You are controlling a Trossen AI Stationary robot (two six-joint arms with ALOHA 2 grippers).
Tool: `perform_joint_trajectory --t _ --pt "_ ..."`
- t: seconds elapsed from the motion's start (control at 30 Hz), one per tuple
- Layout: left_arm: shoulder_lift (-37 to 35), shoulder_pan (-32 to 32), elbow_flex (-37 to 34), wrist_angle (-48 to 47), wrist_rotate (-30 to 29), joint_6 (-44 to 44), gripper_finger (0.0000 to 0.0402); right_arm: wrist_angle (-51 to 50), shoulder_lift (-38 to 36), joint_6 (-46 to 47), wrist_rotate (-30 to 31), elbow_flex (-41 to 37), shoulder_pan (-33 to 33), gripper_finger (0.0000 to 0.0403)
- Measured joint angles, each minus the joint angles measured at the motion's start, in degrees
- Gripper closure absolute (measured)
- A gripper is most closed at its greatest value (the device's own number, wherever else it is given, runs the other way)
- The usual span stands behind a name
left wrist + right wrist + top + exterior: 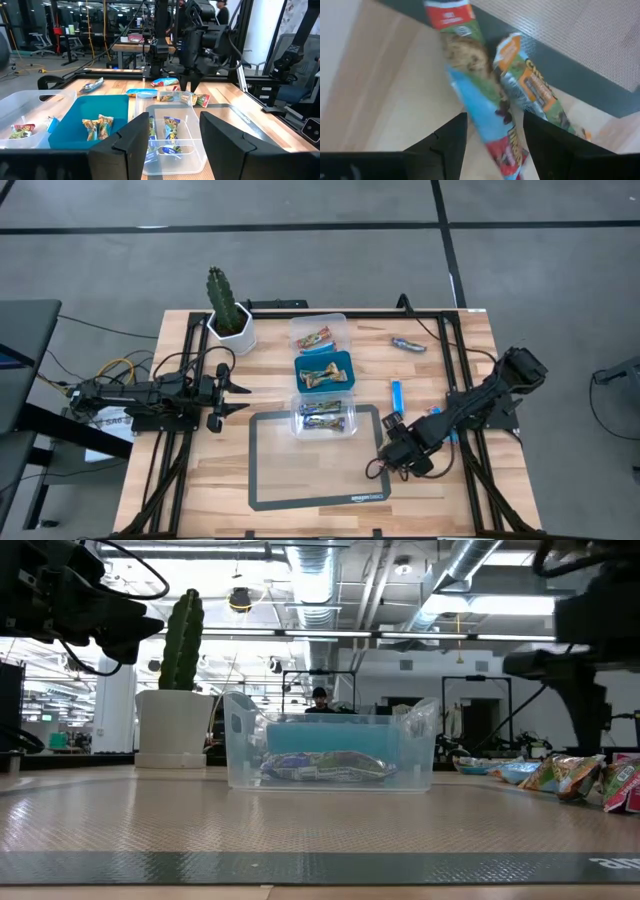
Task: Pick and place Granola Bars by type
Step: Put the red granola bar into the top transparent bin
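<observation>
My right gripper (492, 142) is open and points down over the right edge of the grey mat (385, 462). Its fingers stand on either side of a red-and-green bar (482, 95) lying on the wood. A brown-gold bar (532, 87) lies beside that one, across the mat's dark border. In the low view both bars (565, 776) lie flat at the right. The far clear tub (318, 335) holds a red-and-green bar and a blue one, the blue tub (322, 370) holds brown-gold ones, and the near clear tub (322, 418) holds blue ones. My left gripper (237, 395) waits open, left of the tubs.
A loose blue bar (396, 393) and another bar (408, 343) lie on the wood right of the tubs. A potted cactus (228, 315) stands at the far left. A black frame rail (450, 370) runs along the table's right side. Bare mat (300, 470) lies near the front edge.
</observation>
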Motion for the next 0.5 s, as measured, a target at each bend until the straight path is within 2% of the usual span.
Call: perform_joint_trajectory --t 0.23,0.5 --pt "0.0 0.01 0.02 0.02 0.0 0.04 0.0233 0.77 3.02 0.05 -0.19 0.0 -1.9 0.0222" --pt "0.0 0.01 0.0 0.02 0.0 0.04 0.0233 2.41 4.83 1.53 -0.48 0.02 -1.87 0.0248"
